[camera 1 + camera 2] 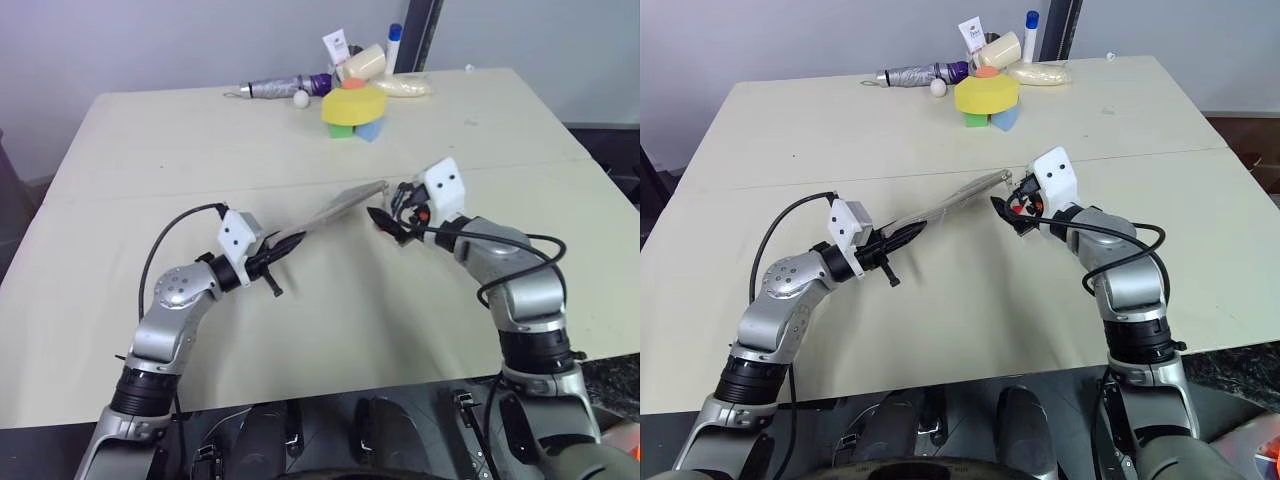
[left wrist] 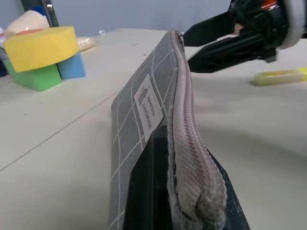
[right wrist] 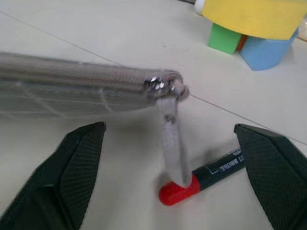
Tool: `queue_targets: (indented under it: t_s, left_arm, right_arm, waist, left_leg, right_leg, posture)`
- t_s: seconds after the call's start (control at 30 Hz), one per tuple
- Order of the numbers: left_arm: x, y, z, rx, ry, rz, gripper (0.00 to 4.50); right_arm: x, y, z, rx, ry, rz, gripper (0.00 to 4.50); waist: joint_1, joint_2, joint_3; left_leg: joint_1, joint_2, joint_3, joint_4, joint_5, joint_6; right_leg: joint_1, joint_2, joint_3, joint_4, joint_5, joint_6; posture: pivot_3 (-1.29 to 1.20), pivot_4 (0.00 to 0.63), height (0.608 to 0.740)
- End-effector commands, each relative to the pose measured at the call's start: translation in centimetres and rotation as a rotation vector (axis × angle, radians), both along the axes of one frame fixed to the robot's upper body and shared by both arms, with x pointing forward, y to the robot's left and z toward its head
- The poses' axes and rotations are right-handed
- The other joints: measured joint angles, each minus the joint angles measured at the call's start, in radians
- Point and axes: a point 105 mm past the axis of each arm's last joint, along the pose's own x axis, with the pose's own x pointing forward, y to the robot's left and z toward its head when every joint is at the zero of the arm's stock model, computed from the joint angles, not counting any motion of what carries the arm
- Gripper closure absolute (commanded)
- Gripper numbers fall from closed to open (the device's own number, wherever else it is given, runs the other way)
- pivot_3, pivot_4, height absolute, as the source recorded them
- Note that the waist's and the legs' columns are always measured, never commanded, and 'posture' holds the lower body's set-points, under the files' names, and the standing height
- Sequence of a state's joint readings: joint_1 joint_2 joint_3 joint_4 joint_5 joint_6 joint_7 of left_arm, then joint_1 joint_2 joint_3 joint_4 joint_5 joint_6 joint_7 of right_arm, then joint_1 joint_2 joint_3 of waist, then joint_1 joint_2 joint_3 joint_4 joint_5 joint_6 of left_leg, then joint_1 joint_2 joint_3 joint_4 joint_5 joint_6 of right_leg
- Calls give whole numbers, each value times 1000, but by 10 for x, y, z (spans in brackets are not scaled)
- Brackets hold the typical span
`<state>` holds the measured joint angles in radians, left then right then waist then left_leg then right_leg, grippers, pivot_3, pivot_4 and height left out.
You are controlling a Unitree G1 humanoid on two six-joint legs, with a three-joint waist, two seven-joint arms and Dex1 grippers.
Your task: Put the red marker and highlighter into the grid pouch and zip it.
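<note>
From the head camera, the left tool (image 1: 275, 262) was clamped on one end of the grid pouch (image 1: 340, 212), holding it up off the table (image 1: 150, 150). The right tool (image 1: 392, 226) sat spread wide by the other end. The left wrist view showed the highlighter (image 2: 280, 76) lying on the table. The right wrist view showed the red marker (image 3: 204, 181) lying under the zipper pull (image 3: 170, 139).

- You can read "HANDMADE" in dark capitals on the small white label (image 2: 147, 107) sewn to the side of the grid pouch (image 2: 128, 143); the smaller line and the little emblem above that word are too fine to make out.
- You'll see white print along the black barrel of the red marker (image 3: 211, 176), but it's partly hidden and can't be read.
</note>
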<state>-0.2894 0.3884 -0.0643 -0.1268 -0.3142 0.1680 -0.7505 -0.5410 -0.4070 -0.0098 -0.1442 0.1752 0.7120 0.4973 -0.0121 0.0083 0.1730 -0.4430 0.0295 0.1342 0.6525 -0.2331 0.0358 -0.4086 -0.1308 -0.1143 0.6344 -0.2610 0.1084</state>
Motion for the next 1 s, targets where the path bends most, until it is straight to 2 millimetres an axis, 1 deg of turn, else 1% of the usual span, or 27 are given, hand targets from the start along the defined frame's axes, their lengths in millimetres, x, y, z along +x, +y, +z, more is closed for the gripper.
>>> queue_targets:
  t_s: [0.03, 0.07, 0.13, 0.17, 0.2, 0.33, 0.47, 0.53, 0.63, 0.77, 0.9, 1.0]
  left_arm:
    - [-3, -5, 9, -11, -49, -15, 4500]
    - [-3, -5, 8, -12, -50, -15, 4500]
    - [-3, -6, 9, -15, -54, -12, 4500]
    - [-2, -7, 9, -17, -57, -10, 4500]
    - [-2, -7, 9, -17, -58, -8, 4500]
    - [-1, -10, 7, -8, -62, -5, 4500]
    - [0, -16, 3, 12, -64, -3, 4500]
    - [0, -19, 1, 17, -64, 1, 4500]
    - [1, -24, 0, 8, -56, 6, 4500]
    - [2, -32, 1, -11, -52, 8, 4500]
    - [4, -34, 1, -18, -49, 14, 4500]
    - [10, -40, 1, -30, -41, 26, 4500]
  right_arm:
    - [3, 5, 15, 9, -60, 13, 1892]
    - [3, 6, 15, 9, -60, 16, 2295]
    - [3, 8, 15, 9, -57, 23, 3468]
    - [3, 9, 15, 5, -55, 26, 3909]
    - [3, 10, 15, 2, -54, 29, 4471]
    - [-1, 19, 18, -27, -63, 53, 4471]
    - [-13, 42, 16, -127, -78, 156, 4471]
    - [-19, 50, 17, -143, -80, 193, 4471]
    - [-31, 68, 16, -174, -80, 282, 4471]
    - [-50, 87, 13, -214, -80, 407, 4471]
    - [-62, 96, 14, -220, -80, 479, 4471]
    - [-88, 109, 16, -237, -95, 639, 4471]
  waist:
    - [1, 0, 0]
    - [1, 0, 0]
    - [0, 0, 0]
    - [0, 0, 0]
    - [0, 0, 0]
    - [0, 0, 0]
    - [0, 0, 0]
    - [0, 0, 0]
    - [0, 0, 0]
    - [1, 0, 0]
    - [2, 0, 0]
    - [2, -1, 0]
  left_leg:
    - [0, 0, 0, 0, 0, 0]
    - [0, 0, 0, 0, 0, 0]
    - [0, 0, 0, 0, 0, 0]
    - [0, 0, 0, 0, 0, 0]
    - [0, 0, 0, 0, 0, 0]
    - [0, 0, 0, 0, 0, 0]
    - [0, 0, 0, 0, 0, 0]
    - [0, 0, 0, 0, 0, 0]
    - [0, 0, 0, 0, 0, 0]
    - [0, 0, 0, 0, 0, 0]
    - [0, 0, -1, 1, 0, 0]
    - [0, 0, -1, 1, 0, 1]
  right_leg:
    - [0, 0, 0, 0, 0, 0]
    - [0, 0, 0, 0, 0, 0]
    - [0, 0, 0, 0, 0, 0]
    - [0, 0, 0, 0, 0, 0]
    - [0, 0, 0, 0, 0, 0]
    - [0, 0, 0, 0, 0, 0]
    - [0, 0, 0, 0, 0, 0]
    - [0, 0, 0, 0, 0, 0]
    - [0, 0, 0, 0, 0, 0]
    - [0, 0, 0, 0, 0, 0]
    - [0, 0, 0, 0, 0, 0]
    - [1, 0, 0, 0, 0, 0]
  posture:
    - [0, 150, 740]
    - [0, 150, 740]
    - [0, 150, 740]
    - [0, 150, 740]
    - [0, 150, 740]
    - [0, 150, 740]
    - [0, 150, 740]
    - [0, 150, 740]
    - [0, 150, 740]
    - [0, 150, 740]
    - [0, 150, 740]
    - [0, 150, 740]
